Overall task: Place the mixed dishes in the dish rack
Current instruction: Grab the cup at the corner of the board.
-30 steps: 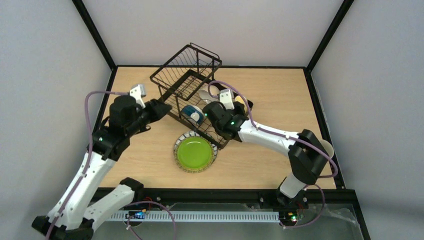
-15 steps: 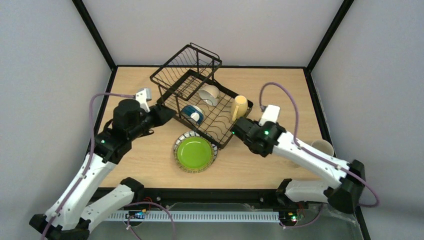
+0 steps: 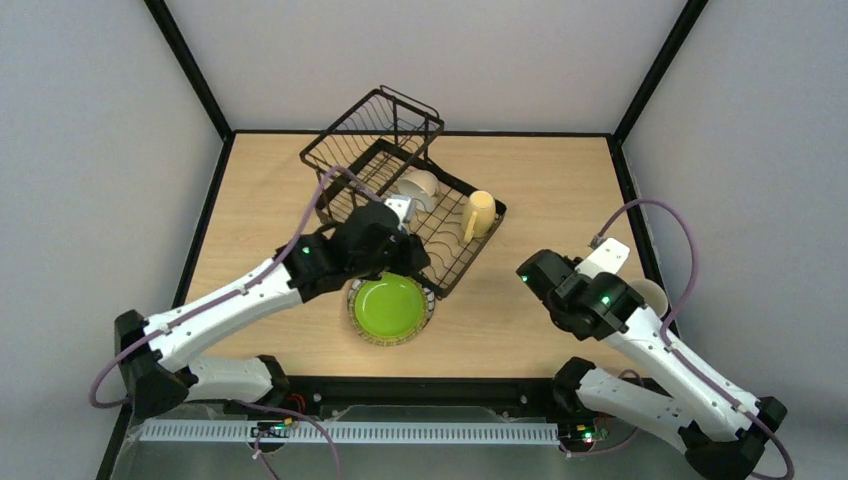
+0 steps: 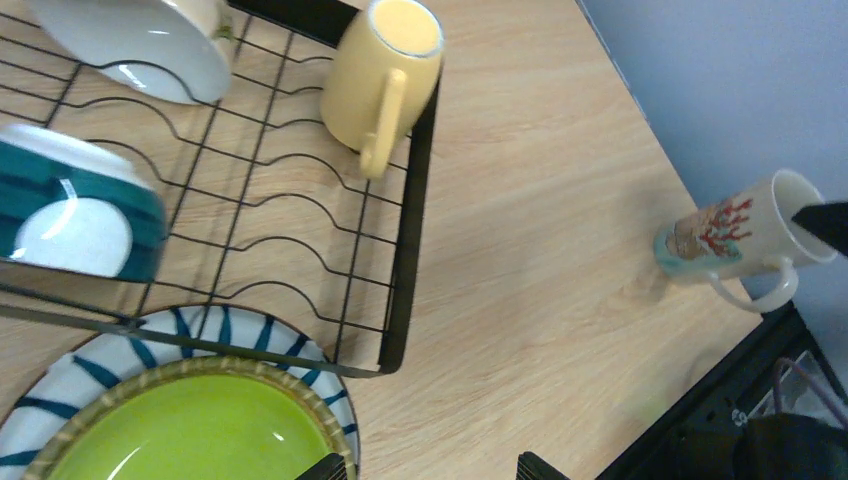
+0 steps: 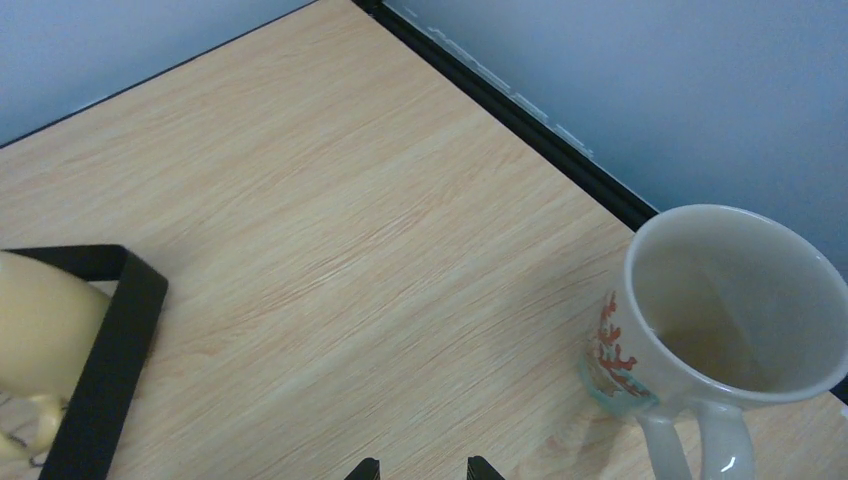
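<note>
The left gripper (image 4: 430, 468) hangs wide open and empty over the green plate (image 4: 190, 430), which lies on a larger blue-and-white plate just beside the near edge of the rack (image 4: 400, 290). In the rack's tray sit the blue bowl (image 4: 70, 215), the white bowl (image 4: 140, 45) and, at the right corner, the yellow mug (image 4: 385, 70). The right gripper (image 5: 422, 468), jaws part-way apart with nothing between them, hangs over bare wood, and the cream mug (image 5: 720, 320) stands upright near it by the table's right edge, well apart from the rack.

Black wire dish rack (image 4: 406, 250), glossy glazed green plate (image 3: 388, 306), smooth yellow mug (image 4: 380, 75), pale wood-grain table (image 4: 540, 250)
</note>
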You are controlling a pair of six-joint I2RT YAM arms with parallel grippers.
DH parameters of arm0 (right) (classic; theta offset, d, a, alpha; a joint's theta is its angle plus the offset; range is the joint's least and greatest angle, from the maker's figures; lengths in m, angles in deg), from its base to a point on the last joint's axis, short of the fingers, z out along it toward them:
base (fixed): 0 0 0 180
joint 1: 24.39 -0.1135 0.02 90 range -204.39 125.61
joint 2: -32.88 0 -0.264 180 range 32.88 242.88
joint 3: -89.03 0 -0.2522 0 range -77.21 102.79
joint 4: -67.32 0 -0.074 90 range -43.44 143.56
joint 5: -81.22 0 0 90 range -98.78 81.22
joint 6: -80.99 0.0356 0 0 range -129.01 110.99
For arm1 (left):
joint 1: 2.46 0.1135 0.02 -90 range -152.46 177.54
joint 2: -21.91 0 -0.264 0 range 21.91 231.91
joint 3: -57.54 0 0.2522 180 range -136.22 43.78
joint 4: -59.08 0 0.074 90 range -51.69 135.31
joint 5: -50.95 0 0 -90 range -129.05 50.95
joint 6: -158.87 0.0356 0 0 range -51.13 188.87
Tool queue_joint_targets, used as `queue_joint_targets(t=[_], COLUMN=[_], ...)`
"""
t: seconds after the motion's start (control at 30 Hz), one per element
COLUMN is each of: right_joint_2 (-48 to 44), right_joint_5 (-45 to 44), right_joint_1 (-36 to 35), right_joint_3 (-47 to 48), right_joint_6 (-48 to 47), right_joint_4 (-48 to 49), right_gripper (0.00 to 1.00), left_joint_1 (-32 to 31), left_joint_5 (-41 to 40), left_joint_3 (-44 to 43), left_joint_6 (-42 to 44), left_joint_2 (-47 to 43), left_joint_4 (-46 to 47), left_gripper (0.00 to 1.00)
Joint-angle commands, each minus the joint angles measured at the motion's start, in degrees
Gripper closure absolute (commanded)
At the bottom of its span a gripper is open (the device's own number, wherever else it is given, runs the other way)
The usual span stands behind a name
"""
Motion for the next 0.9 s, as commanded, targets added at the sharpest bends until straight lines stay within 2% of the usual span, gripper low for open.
queue_joint_targets(t=[0.0,0.17,0.43,0.87], right_joint_2=[1.99,6.91,7.32,8.06], right_joint_5=[1.68,2.54,8.27,10.61], right_joint_1=[4.24,11.97,27.72,33.76], right_joint_3=[1.37,5.45,7.89,10.30], right_joint_6=[0.61,-3.81,-16.18,-13.87], right_joint_4=[-1.01,-0.82,5.20,-0.12], right_gripper=[0.52,0.52,0.52,0.50], left_joint_1=[-3.33,-5.25,-9.10,-9.93], left_joint_5=[-2.45,-1.14,-1.00,1.61], left_joint_3=[-3.07,-4.40,-4.44,-4.45], left_joint_6=[2.92,4.44,5.33,8.21], left_joint_2=[3.85,6.82,9.61,11.62], left_joint_4=[-0.26,1.11,2.46,2.69], left_gripper=[0.01,0.01,0.01,0.01])
